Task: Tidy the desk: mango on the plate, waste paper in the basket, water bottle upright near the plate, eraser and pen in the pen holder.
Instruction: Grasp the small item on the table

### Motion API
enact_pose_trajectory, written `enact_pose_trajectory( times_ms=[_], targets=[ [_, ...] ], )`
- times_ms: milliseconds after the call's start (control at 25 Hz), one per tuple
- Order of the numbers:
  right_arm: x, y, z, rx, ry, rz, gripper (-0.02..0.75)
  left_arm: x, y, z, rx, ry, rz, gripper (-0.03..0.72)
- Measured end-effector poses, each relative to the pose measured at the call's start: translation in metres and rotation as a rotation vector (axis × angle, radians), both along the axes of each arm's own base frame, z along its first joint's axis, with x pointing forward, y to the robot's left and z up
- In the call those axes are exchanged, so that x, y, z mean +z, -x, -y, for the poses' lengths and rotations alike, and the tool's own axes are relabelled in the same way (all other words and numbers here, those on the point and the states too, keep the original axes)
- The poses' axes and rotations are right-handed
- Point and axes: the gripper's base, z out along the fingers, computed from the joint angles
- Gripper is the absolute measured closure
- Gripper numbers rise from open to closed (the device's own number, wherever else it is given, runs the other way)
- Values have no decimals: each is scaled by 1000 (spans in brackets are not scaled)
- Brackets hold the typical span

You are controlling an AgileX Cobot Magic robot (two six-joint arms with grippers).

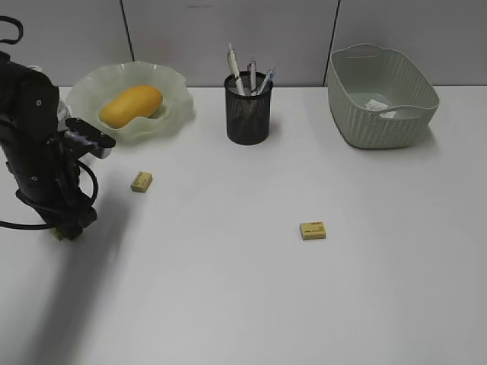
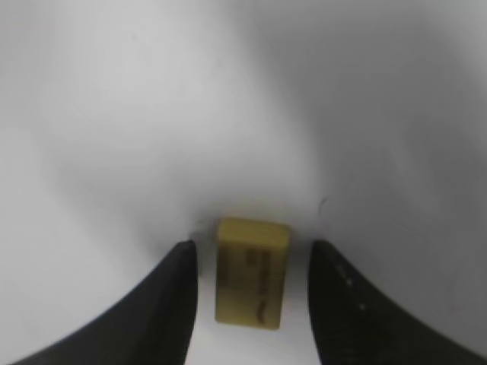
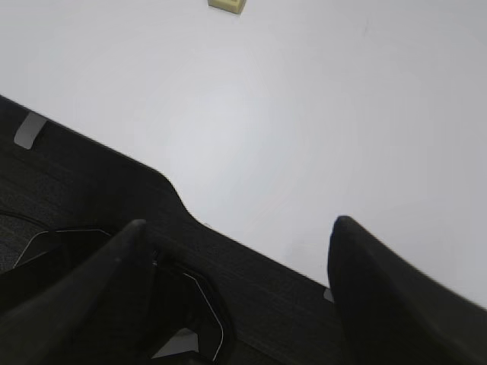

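Left claw [image 2: 251, 304] apart, straddling eraser [image 2: 252, 272] on desk [image 2: 243, 114] — right claw [image 3: 236, 296] apart, empty.

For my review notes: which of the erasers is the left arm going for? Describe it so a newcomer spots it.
Start at the plate holding the mango at the desk's back left, then drop to the near-left edge. There the left gripper straddles a yellow eraser, jaws apart either side. Two similar erasers lie in the open; only this one sits under the arm.
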Motion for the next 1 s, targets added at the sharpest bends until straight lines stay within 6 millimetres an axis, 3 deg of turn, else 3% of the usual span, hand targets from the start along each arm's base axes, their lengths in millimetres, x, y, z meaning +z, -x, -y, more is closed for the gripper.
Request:
enact_pose_trajectory(
  times_ms=[200, 680, 1000],
  targets=[
    [0, 0, 0, -2, -1, -1, 174, 0, -2, 1, -5, 11, 24, 421],
    [0, 0, 0, -2, -2, 0, 174, -6, -4, 3, 10, 14, -7, 464],
    [0, 0, 0, -3, -3, -1, 174, 2, -6, 6, 64, 63, -15, 487]
  ],
)
